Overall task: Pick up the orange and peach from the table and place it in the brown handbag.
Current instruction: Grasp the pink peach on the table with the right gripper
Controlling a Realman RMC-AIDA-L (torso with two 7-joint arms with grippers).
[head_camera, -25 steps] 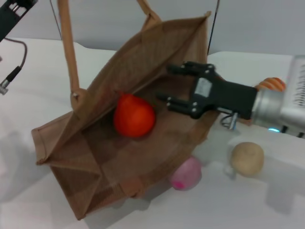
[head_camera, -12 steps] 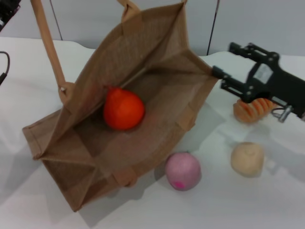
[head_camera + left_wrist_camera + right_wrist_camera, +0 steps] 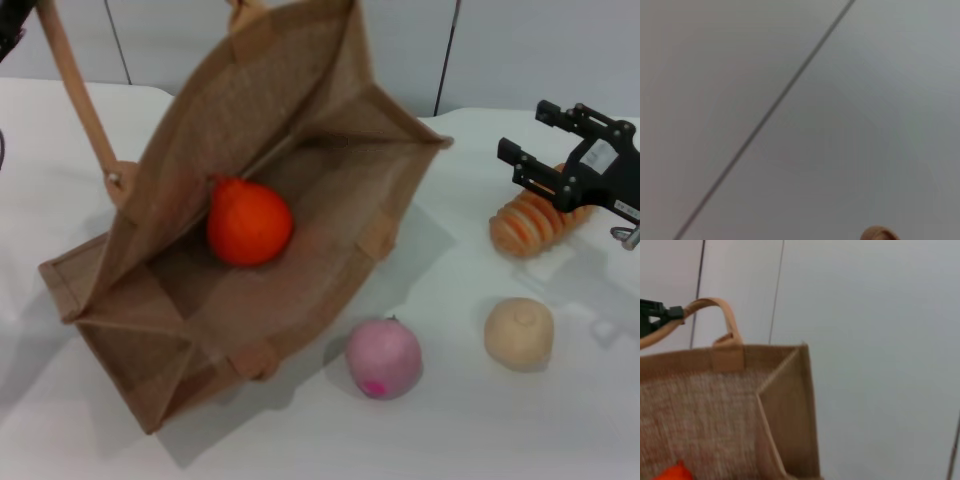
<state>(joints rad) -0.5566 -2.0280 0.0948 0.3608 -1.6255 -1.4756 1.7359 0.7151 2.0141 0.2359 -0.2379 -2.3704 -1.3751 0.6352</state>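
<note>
The brown handbag [image 3: 300, 250] lies tilted with its mouth open, one handle [image 3: 75, 95] pulled up to the top left. The orange [image 3: 248, 222] rests inside it, and its edge also shows in the right wrist view [image 3: 672, 472]. On the table just in front of the bag's mouth sits the pale pink peach [image 3: 383, 358]. My right gripper [image 3: 522, 128] hovers open and empty at the right, above a ridged loaf. In the right wrist view my left gripper [image 3: 652, 317] grips the handbag's looped handle [image 3: 715, 307] and holds it up.
A ridged orange-and-tan loaf [image 3: 535, 222] lies under my right gripper. A beige ball [image 3: 518, 333] sits to the right of the peach. The white table [image 3: 500, 430] ends at a grey wall behind. The left wrist view shows only the wall and a bit of handle [image 3: 880, 233].
My right gripper has drawn back out of the bag's mouth to the right, over the loaf. The bag with the orange has shifted a little left, uncovering the peach.
</note>
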